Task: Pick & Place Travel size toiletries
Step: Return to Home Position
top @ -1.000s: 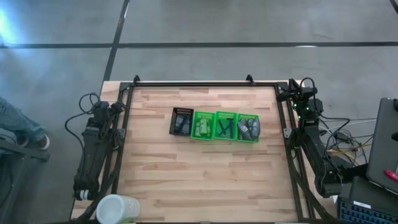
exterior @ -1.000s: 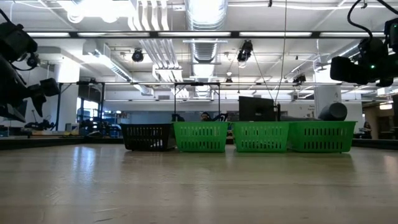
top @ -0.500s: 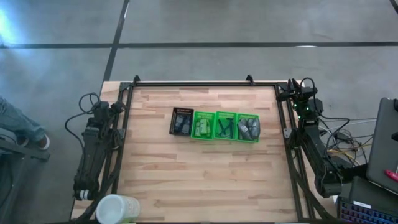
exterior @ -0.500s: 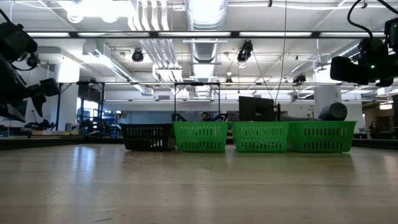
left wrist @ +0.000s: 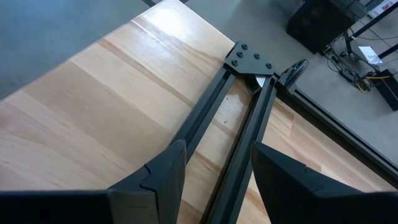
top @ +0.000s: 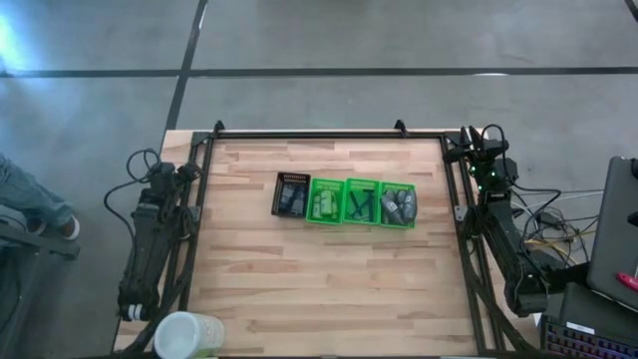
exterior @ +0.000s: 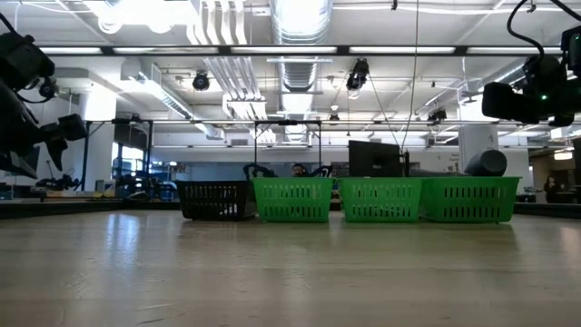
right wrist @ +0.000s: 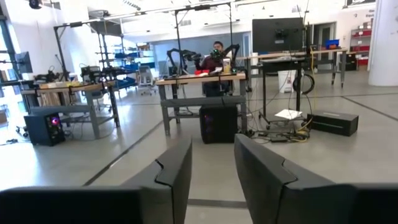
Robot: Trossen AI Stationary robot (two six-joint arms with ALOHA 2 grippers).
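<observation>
Four small trays stand in a row at the table's middle. The black slotted tray (top: pixel 291 194) holds dark flat packets. Beside it, one green tray (top: pixel 325 200) holds bright green tubes, another (top: pixel 361 201) thin dark razor-like sticks, and the last (top: pixel 398 205) grey oval bottles. The low view shows only the tray walls (exterior: pixel 292 200), with one grey bottle (exterior: pixel 486 163) poking above the rightmost tray. My left gripper (left wrist: pixel 214 168) is open, parked over the table's left edge. My right gripper (right wrist: pixel 213 168) is open, parked past the far right corner, facing the room.
A black metal frame (top: pixel 309 134) runs around the table; its corner bracket (left wrist: pixel 250 60) shows ahead of the left gripper. A white and green cup (top: pixel 186 336) sits at the near left corner. Bare wood (top: pixel 319 279) lies between the trays and the near edge. A person's leg (top: pixel 30 204) shows off the left side.
</observation>
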